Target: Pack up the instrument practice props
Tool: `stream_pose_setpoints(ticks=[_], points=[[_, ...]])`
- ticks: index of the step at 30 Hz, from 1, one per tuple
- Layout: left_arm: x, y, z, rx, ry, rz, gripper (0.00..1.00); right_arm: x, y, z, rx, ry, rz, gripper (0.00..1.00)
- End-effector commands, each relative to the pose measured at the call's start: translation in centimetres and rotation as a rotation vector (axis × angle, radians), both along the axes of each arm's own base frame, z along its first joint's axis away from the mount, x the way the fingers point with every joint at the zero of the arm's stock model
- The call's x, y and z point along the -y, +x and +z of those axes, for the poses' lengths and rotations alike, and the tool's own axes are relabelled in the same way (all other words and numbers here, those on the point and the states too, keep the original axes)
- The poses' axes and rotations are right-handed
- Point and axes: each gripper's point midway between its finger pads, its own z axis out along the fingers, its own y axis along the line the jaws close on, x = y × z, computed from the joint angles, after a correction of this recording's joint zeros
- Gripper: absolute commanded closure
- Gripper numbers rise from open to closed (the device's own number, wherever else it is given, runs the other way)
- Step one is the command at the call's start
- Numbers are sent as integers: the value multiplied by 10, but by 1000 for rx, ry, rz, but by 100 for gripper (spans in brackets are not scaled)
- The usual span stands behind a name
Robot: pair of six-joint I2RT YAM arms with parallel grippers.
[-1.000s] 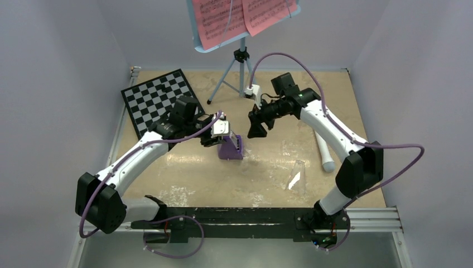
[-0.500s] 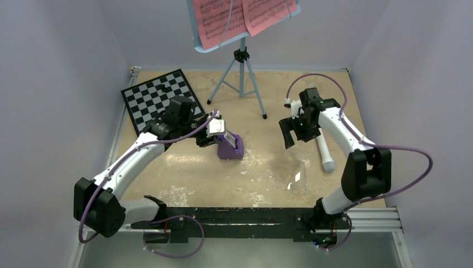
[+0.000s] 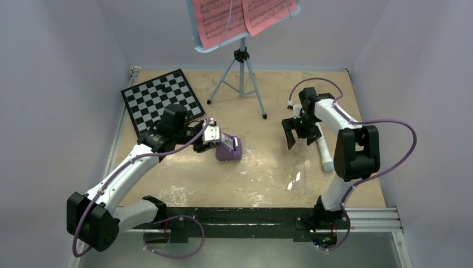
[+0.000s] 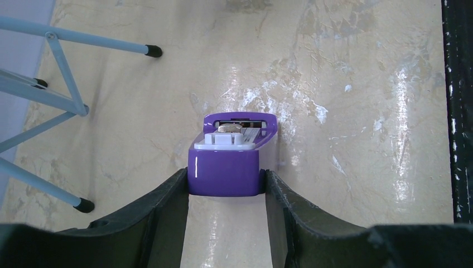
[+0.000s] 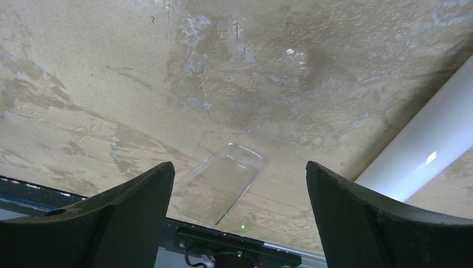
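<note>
While the left gripper (image 4: 225,176) clamps the small purple plastic metronome wedge (image 4: 230,156) by its flanks, both black fingers (image 4: 167,212) pressed against its sides, the step in hand reads as reuniting that wedge with its cover. The wedge is at or just above the mottled tan tabletop (image 3: 262,167), but I cannot tell which. Its open top points away from the fingertips.

The right gripper (image 5: 239,167) hangs over the table with jaws spread wide and nothing between them. The clear plastic cover (image 5: 220,184) sits just beyond the gap between its fingers, untouched. Whether it lies flat or stands on edge is unclear. The long white recorder-like tube (image 5: 424,151) lies outside the right-hand finger, near it.

Next move, my judgement: bring the right gripper down onto the cover and close across its narrow width. The cover is thin, slick and see-through, so it may skid. The tube beside that finger could get nudged.

Beyond the left fingers and off to their left stand the thin legs of the light-blue perforated music stand (image 3: 242,78). The pink sheet-music pages (image 3: 223,17) are on it, not yet packed. The black-and-white chessboard (image 3: 159,97) lies behind the left wrist and is not part of the job. No box or bag is in view.
</note>
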Motion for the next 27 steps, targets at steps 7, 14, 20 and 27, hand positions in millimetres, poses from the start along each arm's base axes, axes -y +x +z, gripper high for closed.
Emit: stream_pose_setpoints(ticks=[7, 14, 20, 27], points=[[-14, -19, -33, -130, 50, 48, 100, -8, 12, 15, 20, 51, -4, 8], [-11, -8, -16, -122, 43, 73, 100, -6, 8, 19, 52, 74, 29, 7], [-6, -8, -21, -164, 40, 54, 82, -7, 6, 33, 64, 199, -58, 7], [-6, -2, -17, -157, 35, 77, 66, -11, 14, 17, 74, 273, -82, 6]])
